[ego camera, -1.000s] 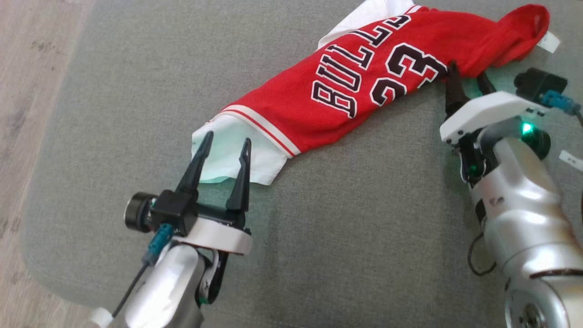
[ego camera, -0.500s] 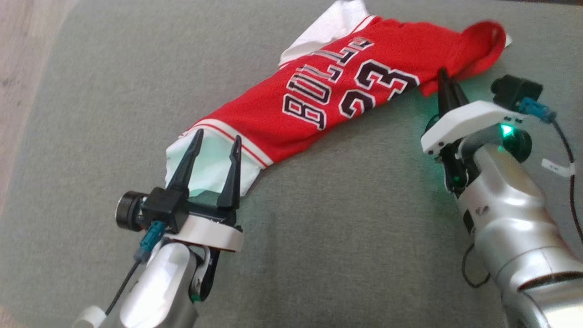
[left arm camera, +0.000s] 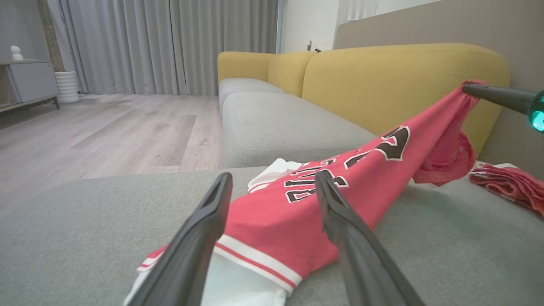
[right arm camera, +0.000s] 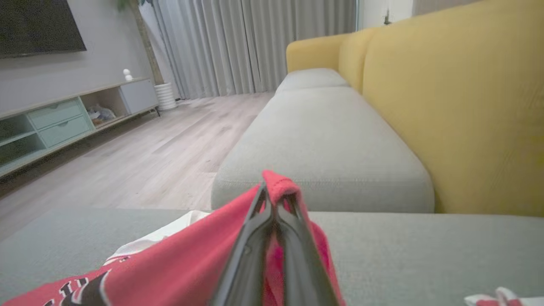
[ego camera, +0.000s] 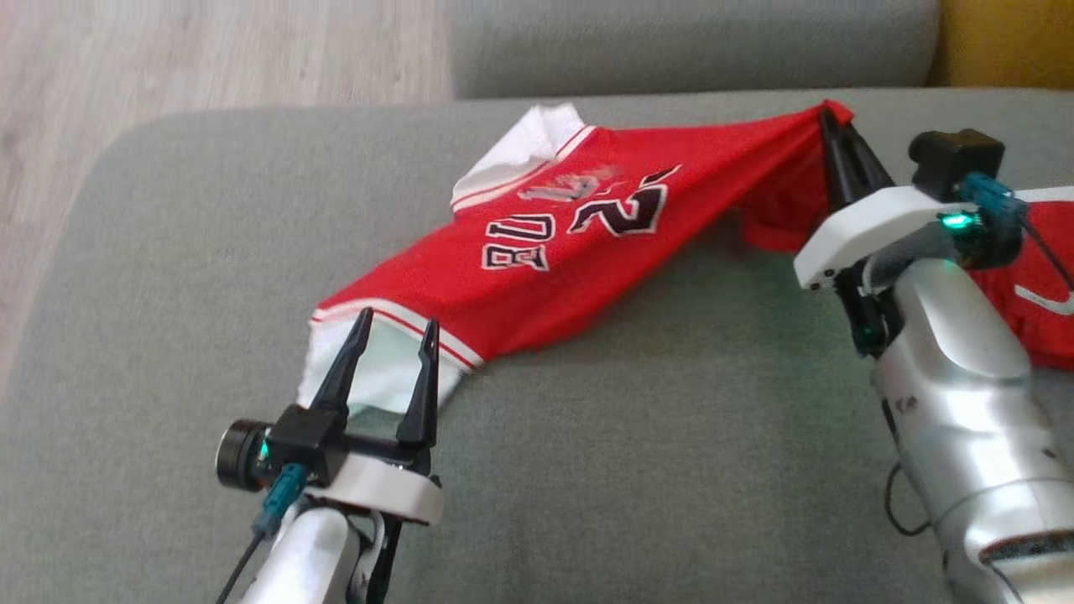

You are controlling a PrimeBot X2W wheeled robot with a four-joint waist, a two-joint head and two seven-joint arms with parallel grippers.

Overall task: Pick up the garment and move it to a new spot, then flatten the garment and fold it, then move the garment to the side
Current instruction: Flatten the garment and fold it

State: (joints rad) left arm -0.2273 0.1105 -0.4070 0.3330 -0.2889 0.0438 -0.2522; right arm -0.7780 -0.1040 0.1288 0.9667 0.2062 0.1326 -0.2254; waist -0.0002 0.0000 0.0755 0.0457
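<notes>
The garment (ego camera: 545, 268) is a red basketball jersey with white trim and black lettering, stretched across the grey sofa seat (ego camera: 654, 470). My right gripper (ego camera: 835, 126) is shut on its far right end and holds that end lifted off the cushion; the right wrist view shows red cloth (right arm camera: 276, 187) pinched at my right gripper (right arm camera: 274, 199). My left gripper (ego camera: 394, 323) stands open, its fingers over the jersey's white lower-left end, which rests on the seat. In the left wrist view the garment (left arm camera: 297, 212) rises toward the other arm's fingers (left arm camera: 493, 93), behind my left gripper (left arm camera: 272, 185).
A second red cloth (ego camera: 1036, 285) lies on the seat at the right, behind my right arm. A yellow backrest (left arm camera: 399, 80) runs along the right side. Another grey cushion (ego camera: 688, 42) adjoins further on. Wooden floor (ego camera: 210, 59) lies past the seat's left edge.
My right gripper shut on the jersey's right end and raised it, pulling the cloth taut. The head camera tilted up, so the whole picture shifted. The left gripper stayed open over the white end.
</notes>
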